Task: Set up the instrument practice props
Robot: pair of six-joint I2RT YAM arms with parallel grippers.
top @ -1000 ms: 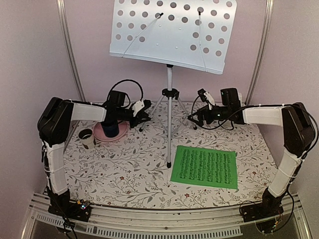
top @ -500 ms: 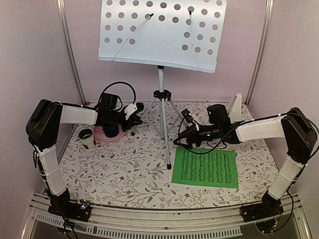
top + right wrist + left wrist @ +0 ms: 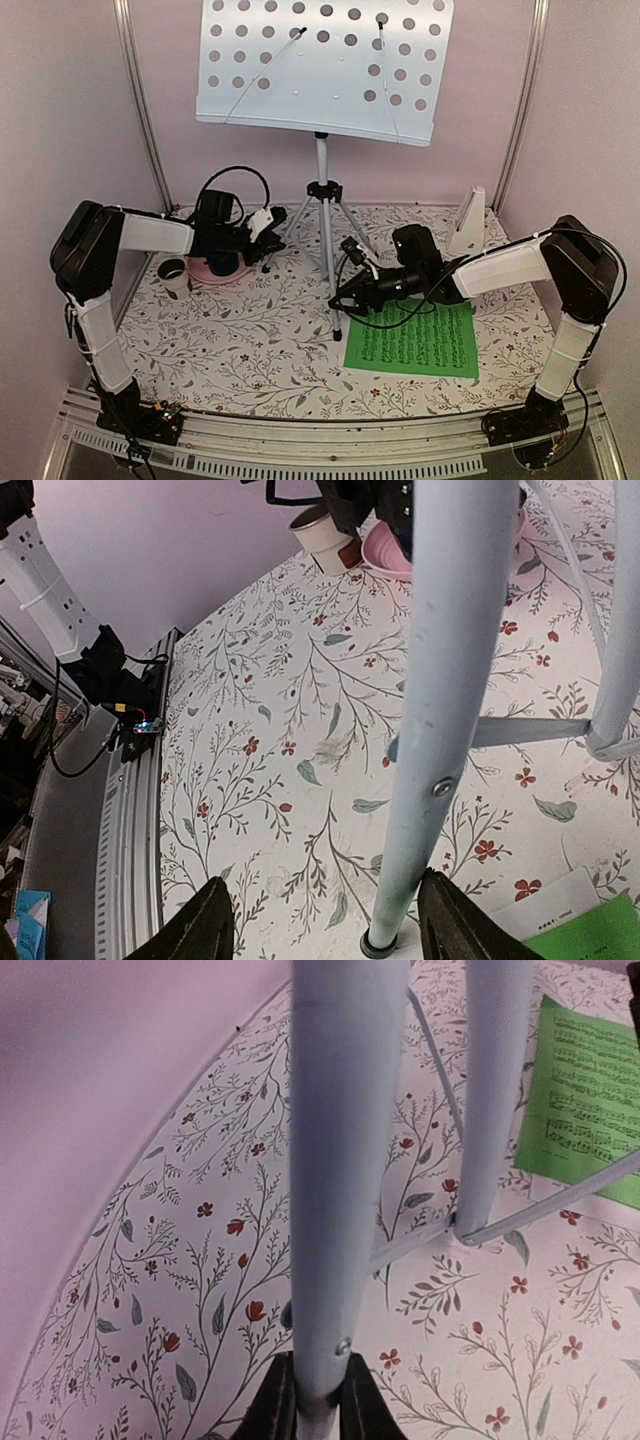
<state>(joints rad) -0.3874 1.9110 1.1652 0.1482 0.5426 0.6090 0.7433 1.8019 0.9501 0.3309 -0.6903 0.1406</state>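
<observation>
Two arms now handle the music stand (image 3: 322, 70), which stands toward the worktop's (image 3: 250, 350) far edge, left of where it stood a second ago. The left gripper (image 3: 312, 1390) clamps its jaws on a rear leg (image 3: 335, 1160). The right gripper (image 3: 328, 920) has swung to the front leg (image 3: 440, 710), jaws apart astride it, so positioning likely continues. The metronome (image 3: 468, 222) is now uncovered at the far right corner. The green sheet (image 3: 415, 338) lies unmoved near the right edge.

The top camera looked down from behind the left pincer (image 3: 272, 232) and right pincer (image 3: 338, 298); wrist cameras looked closely along them. All shared the stand (image 3: 322, 180) legs.
</observation>
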